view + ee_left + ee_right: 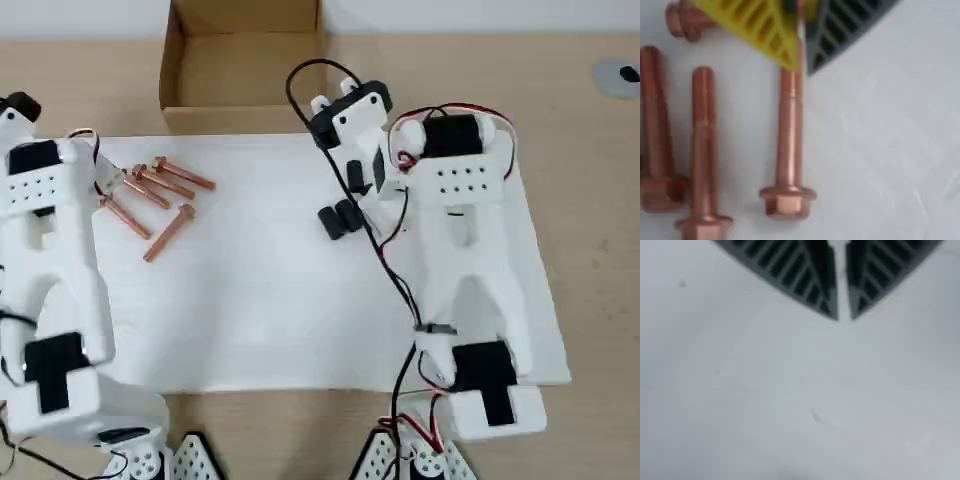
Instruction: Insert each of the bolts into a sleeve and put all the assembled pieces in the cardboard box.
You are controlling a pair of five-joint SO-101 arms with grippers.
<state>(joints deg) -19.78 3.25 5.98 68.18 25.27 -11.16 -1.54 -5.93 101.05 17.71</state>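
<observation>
1. The left gripper, jaws pinched narrow, sits over the shaft end of one copper bolt in the cluster of bolts at far left.
2. The right gripper, jaws nearly closed, is over the white mat near the black sleeves.
3. The cardboard box stands beyond the mat.

Bolts on mat — box beyond

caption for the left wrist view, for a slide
Left hand at the shaft end of a copper bolt on a white mat, three more bolts beside it
</observation>
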